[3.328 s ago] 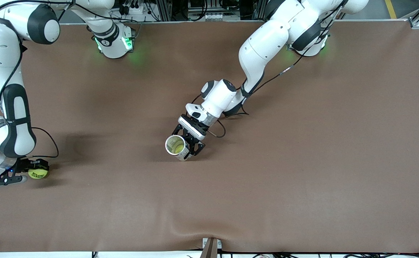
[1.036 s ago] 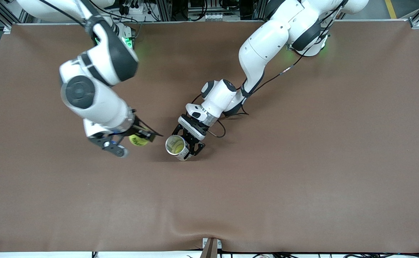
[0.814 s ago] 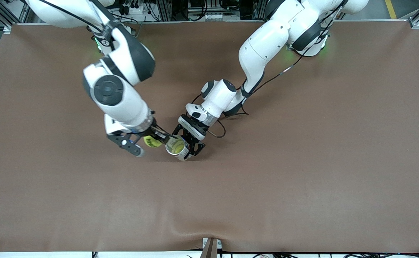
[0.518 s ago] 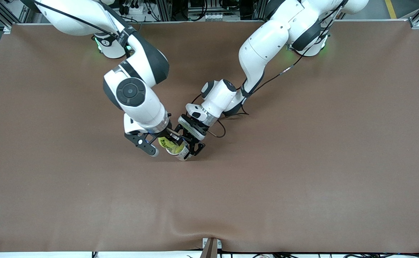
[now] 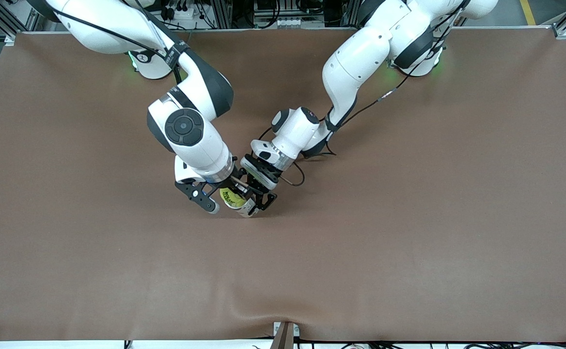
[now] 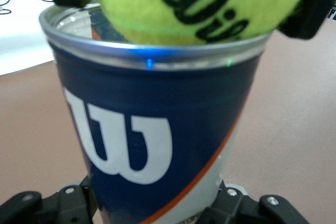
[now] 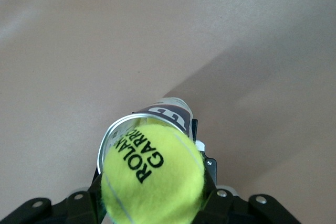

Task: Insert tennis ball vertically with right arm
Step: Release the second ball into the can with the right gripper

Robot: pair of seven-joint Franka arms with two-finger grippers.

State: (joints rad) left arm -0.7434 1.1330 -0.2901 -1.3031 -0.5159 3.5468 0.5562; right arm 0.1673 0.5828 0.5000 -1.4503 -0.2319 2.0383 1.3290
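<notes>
Over the middle of the brown table (image 5: 409,218), the right gripper (image 5: 228,194) held the tennis ball (image 5: 231,197) just above the open mouth of the can (image 5: 245,207). Its two black fingers were clamped on the sides of the ball. The left gripper (image 5: 259,195) was closed around the can's body lower down, holding it tilted above the table.

From where I stood, this looked like the last stage of the insertion: the ball had been carried to the can and lined up with it, but not yet let go. In the left wrist view the underside of the ball (image 6: 202,3) sat right at the metal rim (image 6: 152,56), perhaps a little inside it. The next move, I judged, called for a straight descent with the ball centred, then a release. There seemed little room to spare between ball and rim, so any sideways drift might catch the ball on the edge.

The ball (image 7: 153,177) was fuzzy yellow-green felt with black lettering, soft enough to give slightly under the grip. The can (image 6: 152,140) was a smooth, slightly tapering cylinder with a navy label, a white letter and an orange stripe, topped by a thin, shiny metal lip. The table cover looked matte and faintly rippled near the front camera.
</notes>
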